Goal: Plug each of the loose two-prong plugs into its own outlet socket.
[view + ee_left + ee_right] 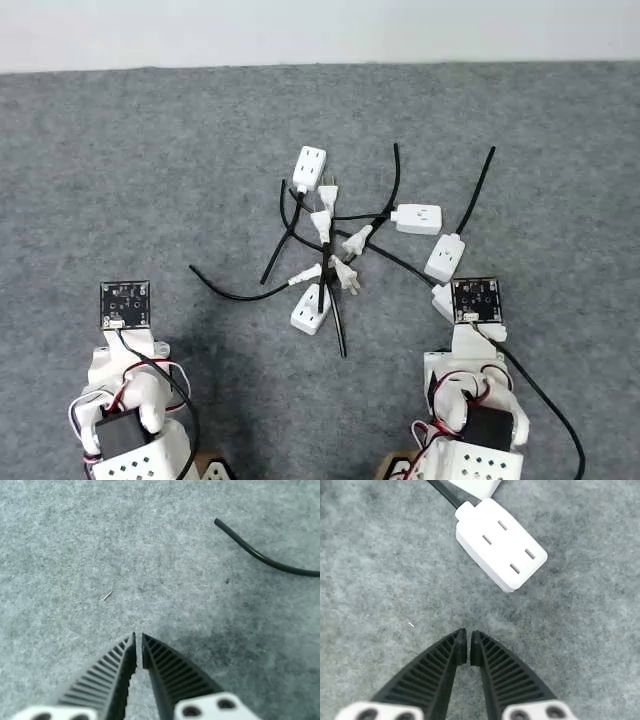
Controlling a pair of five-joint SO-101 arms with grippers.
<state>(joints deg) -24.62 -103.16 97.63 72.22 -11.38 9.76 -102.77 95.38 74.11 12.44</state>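
Note:
Several white outlet sockets lie on the grey carpet: one at the back (310,168), one to the right (418,218), one nearer the right arm (445,257) and one in the middle front (311,308). Loose white two-prong plugs (345,275) (322,222) (357,240) lie tangled among black cables (290,230) between them. My right gripper (469,634) is slightly open and empty, just short of a white socket (501,545) with its slots facing up. My left gripper (139,639) is shut over bare carpet, apart from a black cable end (250,550).
Both arms sit at the front edge, left arm (125,400) and right arm (475,400). A black cable (545,395) runs past the right arm. The carpet's left side and far back are open. A tiny speck (106,596) lies near the left gripper.

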